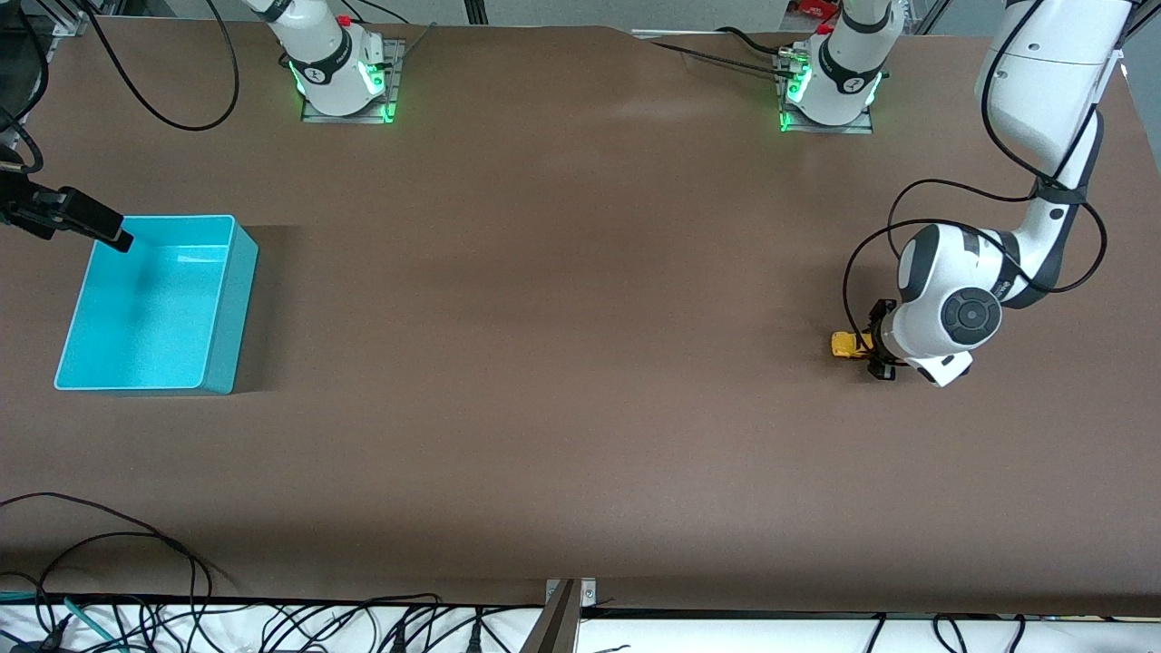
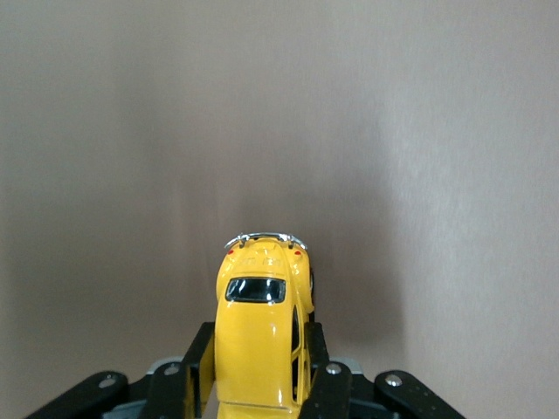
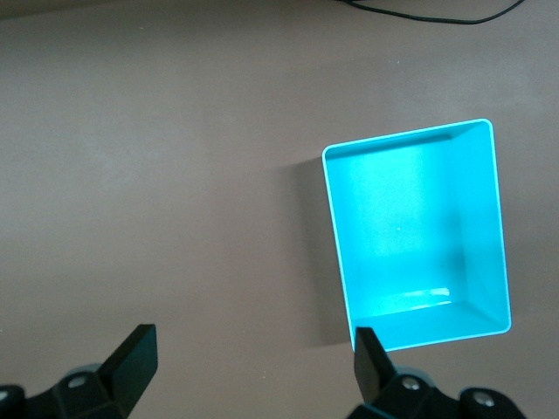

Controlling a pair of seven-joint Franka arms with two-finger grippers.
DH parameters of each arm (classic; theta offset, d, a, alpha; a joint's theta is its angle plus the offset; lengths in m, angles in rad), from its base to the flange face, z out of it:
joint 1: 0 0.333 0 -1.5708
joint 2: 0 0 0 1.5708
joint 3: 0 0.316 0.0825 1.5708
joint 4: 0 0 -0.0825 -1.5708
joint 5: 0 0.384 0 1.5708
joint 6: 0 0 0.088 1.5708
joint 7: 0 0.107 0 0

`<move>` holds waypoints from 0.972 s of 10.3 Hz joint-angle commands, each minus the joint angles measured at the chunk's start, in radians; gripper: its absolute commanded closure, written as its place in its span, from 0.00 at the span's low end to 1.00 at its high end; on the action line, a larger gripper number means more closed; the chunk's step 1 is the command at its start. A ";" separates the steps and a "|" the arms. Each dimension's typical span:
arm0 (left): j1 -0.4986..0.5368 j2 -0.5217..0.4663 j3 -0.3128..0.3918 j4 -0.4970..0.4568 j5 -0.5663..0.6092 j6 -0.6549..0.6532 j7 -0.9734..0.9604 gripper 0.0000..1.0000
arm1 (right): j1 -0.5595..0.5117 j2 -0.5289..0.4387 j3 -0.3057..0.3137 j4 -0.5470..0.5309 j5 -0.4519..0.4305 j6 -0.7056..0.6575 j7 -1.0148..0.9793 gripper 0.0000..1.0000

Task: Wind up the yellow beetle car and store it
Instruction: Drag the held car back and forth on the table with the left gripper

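Brown table (image 1: 562, 299): 1 yellow beetle car (image 2: 258, 336) clamped in left claw (image 2: 258, 371); right claw (image 3: 253, 362) spread (over 1 bin (image 3: 500, 253)).

The brown table (image 1: 562, 299) carries a turquoise bin (image 1: 150, 304) at the right arm's end and a yellow beetle car (image 1: 848, 345) at the left arm's end.

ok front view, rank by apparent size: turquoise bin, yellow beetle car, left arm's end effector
1. turquoise bin, by far the largest.
2-3. yellow beetle car and the left end effector: both tiny, each partly hidden by the arm's wrist, so no ranking between them.
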 commanded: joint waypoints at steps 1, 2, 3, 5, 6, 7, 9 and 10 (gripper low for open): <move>0.046 0.095 0.002 0.040 0.074 0.036 -0.007 1.00 | -0.004 0.003 0.001 0.018 0.015 -0.006 0.003 0.00; 0.049 0.105 0.004 0.049 0.074 0.036 -0.007 1.00 | -0.004 0.003 0.001 0.018 0.015 -0.006 0.003 0.00; 0.050 0.111 0.004 0.054 0.074 0.036 -0.007 1.00 | -0.004 0.003 0.001 0.018 0.015 -0.006 0.003 0.00; 0.063 0.111 0.004 0.055 0.081 0.036 -0.005 1.00 | -0.004 0.001 0.001 0.018 0.015 -0.006 0.003 0.00; 0.075 0.111 0.004 0.054 0.092 0.036 0.000 1.00 | -0.004 0.001 0.001 0.018 0.015 -0.006 0.003 0.00; 0.080 0.111 0.004 0.054 0.094 0.036 0.001 1.00 | -0.004 0.001 0.001 0.018 0.015 -0.006 0.003 0.00; 0.089 0.111 0.004 0.055 0.104 0.034 0.013 1.00 | -0.004 0.003 0.001 0.018 0.015 -0.006 0.003 0.00; 0.089 0.109 0.004 0.054 0.104 0.034 0.015 1.00 | -0.004 0.003 0.001 0.018 0.015 -0.006 0.003 0.00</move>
